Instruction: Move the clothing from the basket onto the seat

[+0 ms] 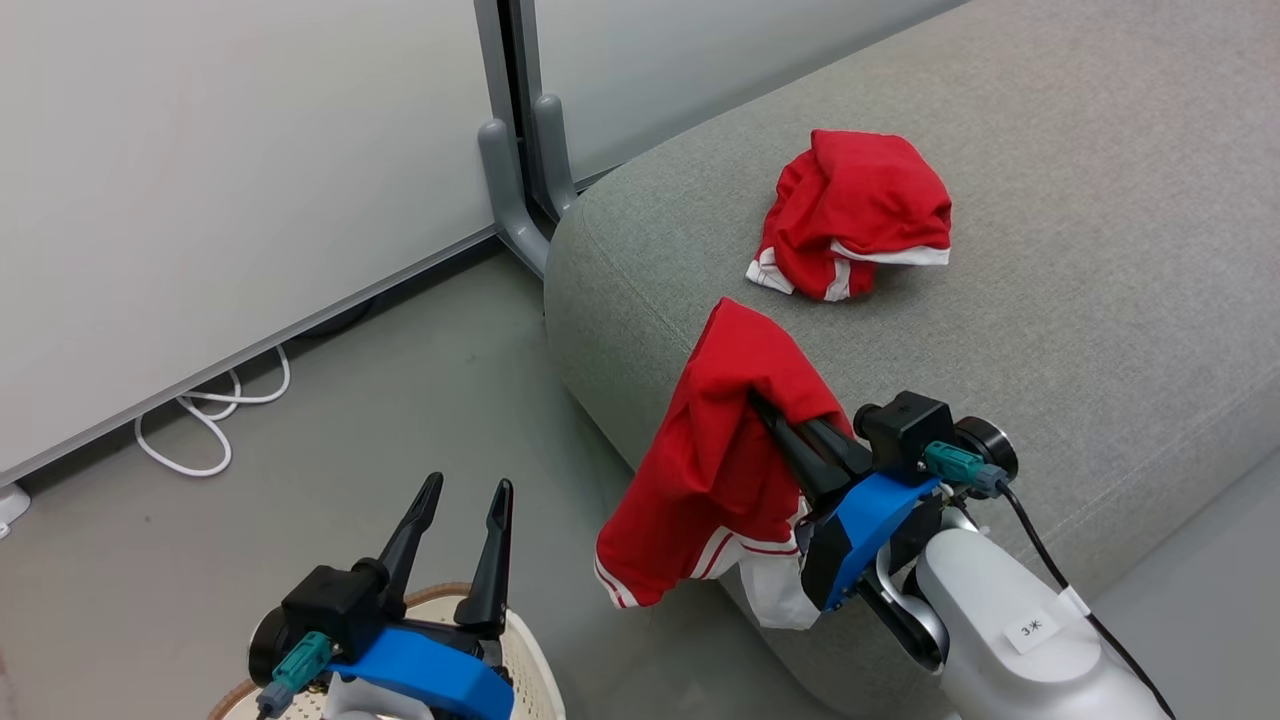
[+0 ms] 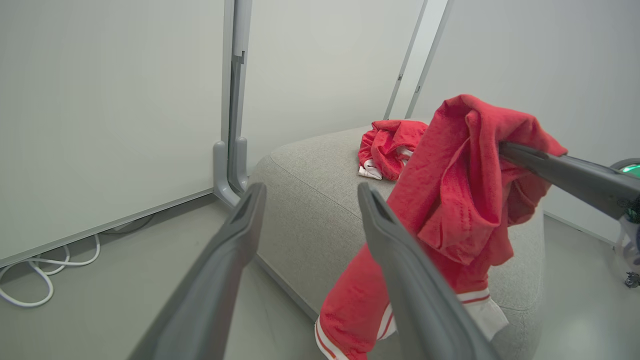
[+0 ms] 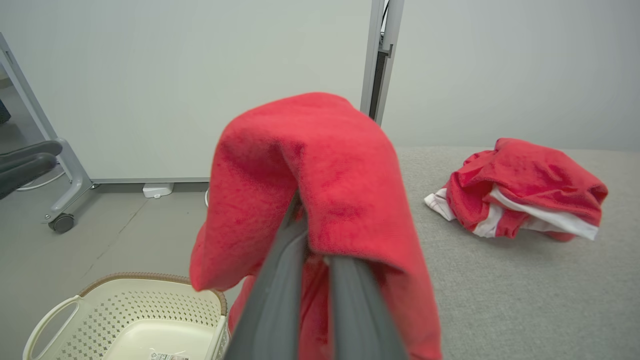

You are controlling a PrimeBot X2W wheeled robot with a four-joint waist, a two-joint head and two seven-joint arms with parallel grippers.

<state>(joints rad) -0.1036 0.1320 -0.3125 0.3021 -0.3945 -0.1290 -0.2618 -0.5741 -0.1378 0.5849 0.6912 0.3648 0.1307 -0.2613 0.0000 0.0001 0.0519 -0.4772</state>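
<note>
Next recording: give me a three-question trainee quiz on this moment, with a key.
1. True or false: the left hand and the right hand both grip cloth.
2. Where does the loose garment lie? A) floor B) sofa C) basket
3. How many red garments are in view?
Key: 1 false, the left hand is open and empty; 2 B; 3 two, the loose garment and the held garment in the right hand.
</note>
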